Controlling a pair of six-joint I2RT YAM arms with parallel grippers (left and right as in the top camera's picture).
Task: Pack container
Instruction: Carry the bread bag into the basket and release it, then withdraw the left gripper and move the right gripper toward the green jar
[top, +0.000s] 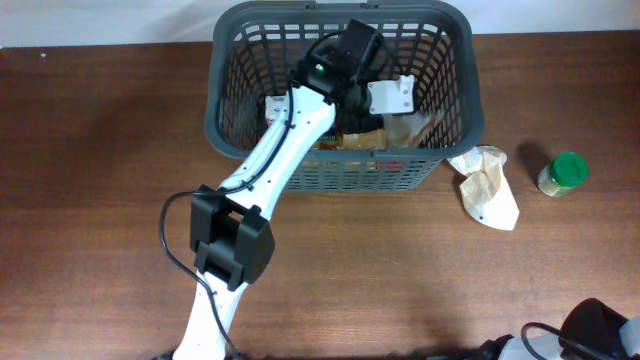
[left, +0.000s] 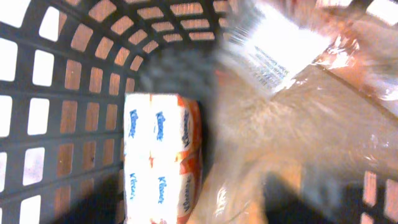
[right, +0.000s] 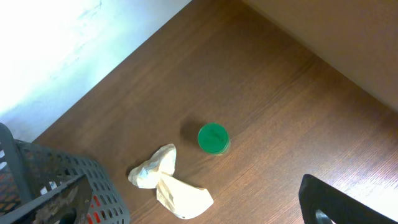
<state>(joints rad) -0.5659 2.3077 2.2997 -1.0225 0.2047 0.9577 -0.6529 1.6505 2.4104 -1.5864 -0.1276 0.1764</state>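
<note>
Large grey basket (top: 340, 178) sits at the far middle of the table (top: 100, 150). The left hand (top: 372, 95) is down inside it among clear-wrapped packets (left: 280, 56); wrist view blurred, cannot tell its grip. Several tissue packs lie by the basket wall. The right hand (right: 326, 205) is barely in view, open and empty. Outside, right of the basket: crumpled paper (top: 487, 185), then green-lidded jar (top: 562, 173).

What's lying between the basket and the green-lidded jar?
A crumpled beige wrapper lies between basket and jar, apart from the jar; clearest in the overhead view.
</note>
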